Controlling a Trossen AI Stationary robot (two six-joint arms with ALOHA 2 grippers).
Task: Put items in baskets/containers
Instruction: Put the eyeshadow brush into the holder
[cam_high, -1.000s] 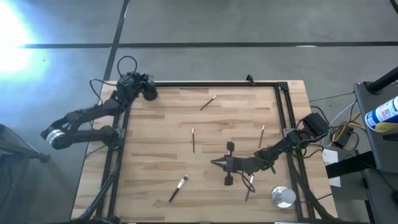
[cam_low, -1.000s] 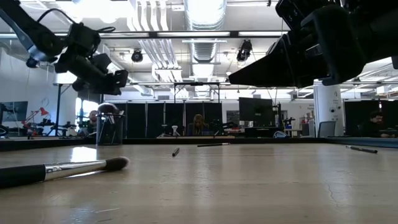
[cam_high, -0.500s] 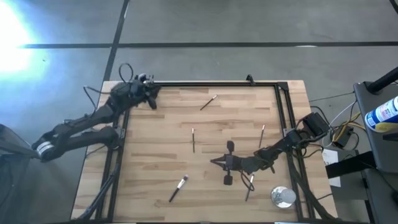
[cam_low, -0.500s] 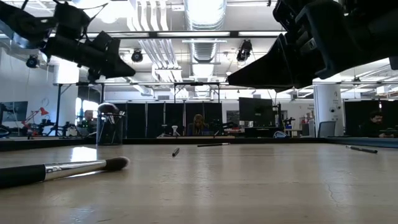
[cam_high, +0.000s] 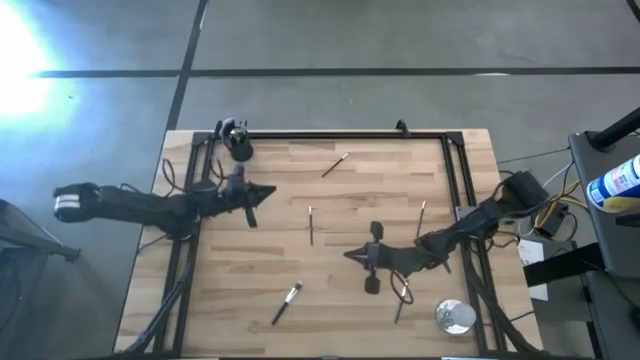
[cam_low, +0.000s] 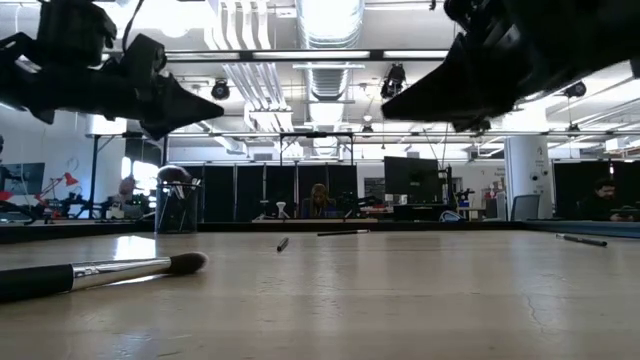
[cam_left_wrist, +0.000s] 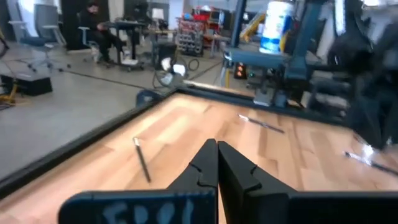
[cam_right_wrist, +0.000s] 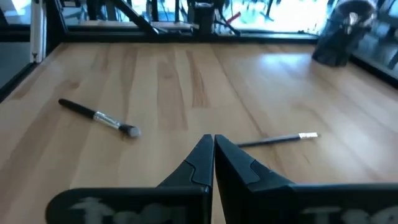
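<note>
The black cup (cam_high: 240, 150) stands near the table's far-left corner, with brush heads sticking out of its top (cam_low: 172, 176). Loose brushes lie flat on the wood: a fluffy-headed one (cam_high: 287, 302) by the near edge, slim ones at mid-table (cam_high: 311, 225), toward the far edge (cam_high: 335, 165) and on the right (cam_high: 421, 218), (cam_high: 400, 300). My left gripper (cam_high: 262, 192) hovers shut above the table, nearer and to the right of the cup. My right gripper (cam_high: 348, 255) hovers shut right of centre, pointing left. The fluffy brush (cam_right_wrist: 99, 117) and a slim one (cam_right_wrist: 280, 140) lie ahead of it.
A shiny silver round object (cam_high: 455, 317) sits at the near-right corner. A black frame rail (cam_high: 330, 135) runs along the far edge and down both sides. A slim brush lies between the two grippers around mid-table.
My left gripper has swung away from above the black cup, toward the near edge and the right, and now points across the table toward the right. The right arm has shifted only slightly. No brush has moved.
</note>
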